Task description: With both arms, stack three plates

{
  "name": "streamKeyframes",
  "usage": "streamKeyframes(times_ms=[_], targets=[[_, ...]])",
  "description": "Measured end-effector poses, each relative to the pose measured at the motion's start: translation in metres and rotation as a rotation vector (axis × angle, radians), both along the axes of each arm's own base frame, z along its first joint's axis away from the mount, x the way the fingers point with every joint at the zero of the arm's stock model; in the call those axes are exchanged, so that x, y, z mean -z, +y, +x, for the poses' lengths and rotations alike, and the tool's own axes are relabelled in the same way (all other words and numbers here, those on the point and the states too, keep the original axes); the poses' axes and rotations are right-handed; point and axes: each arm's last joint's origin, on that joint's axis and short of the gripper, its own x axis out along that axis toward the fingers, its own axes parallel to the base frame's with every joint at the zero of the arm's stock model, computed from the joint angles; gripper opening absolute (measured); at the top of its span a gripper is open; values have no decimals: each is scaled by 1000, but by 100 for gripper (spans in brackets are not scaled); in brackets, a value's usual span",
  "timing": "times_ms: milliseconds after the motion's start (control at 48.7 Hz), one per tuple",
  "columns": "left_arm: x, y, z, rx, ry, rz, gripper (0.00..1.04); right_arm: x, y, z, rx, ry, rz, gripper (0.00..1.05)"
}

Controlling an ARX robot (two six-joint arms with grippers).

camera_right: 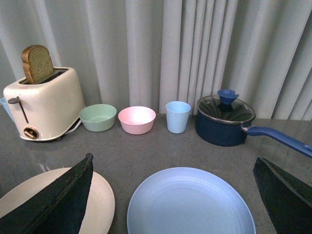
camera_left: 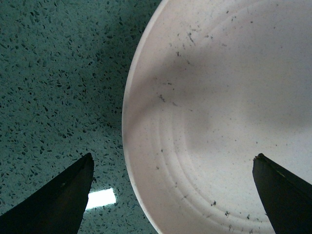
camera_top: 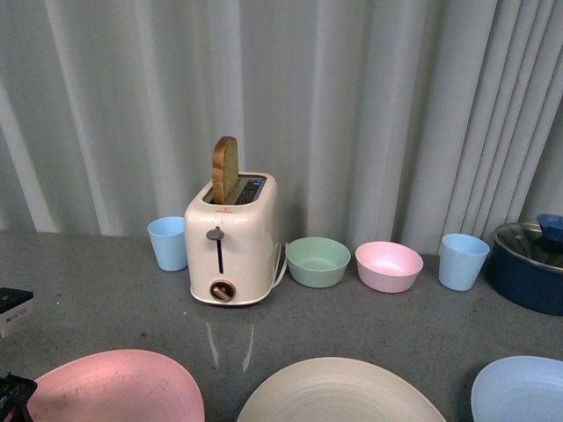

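1. The three plates lay apart along the near edge of the table [camera_top: 396, 325], none stacked yet: pink plate [camera_top: 114, 387] left, cream plate [camera_top: 339, 391] middle, blue plate [camera_top: 519, 391] right.
2. The left gripper [camera_left: 174, 156] hung spread wide and empty across the rim of a pale plate [camera_left: 219, 112], one finger over the dish and the other over bare table. It was probably the pink plate, though the colour looked washed out.
3. The right gripper [camera_right: 173, 158] was just as wide and empty, with the blue plate right before it.
4. The call: the pinch wanted the rim square between the fingers, low and shallow, then a level lift to land centred on the cream plate.
5. The toaster [camera_top: 230, 242] and bowls stood well back, so they looked like no obstacle.
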Motion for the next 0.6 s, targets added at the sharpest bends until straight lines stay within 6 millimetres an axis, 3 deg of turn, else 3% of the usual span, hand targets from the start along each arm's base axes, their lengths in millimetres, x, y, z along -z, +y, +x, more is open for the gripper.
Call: streamKeyframes(times_ms=[595], targets=[[22,15,1,-45,7,11,98,0,0,0,0,0,0,97]])
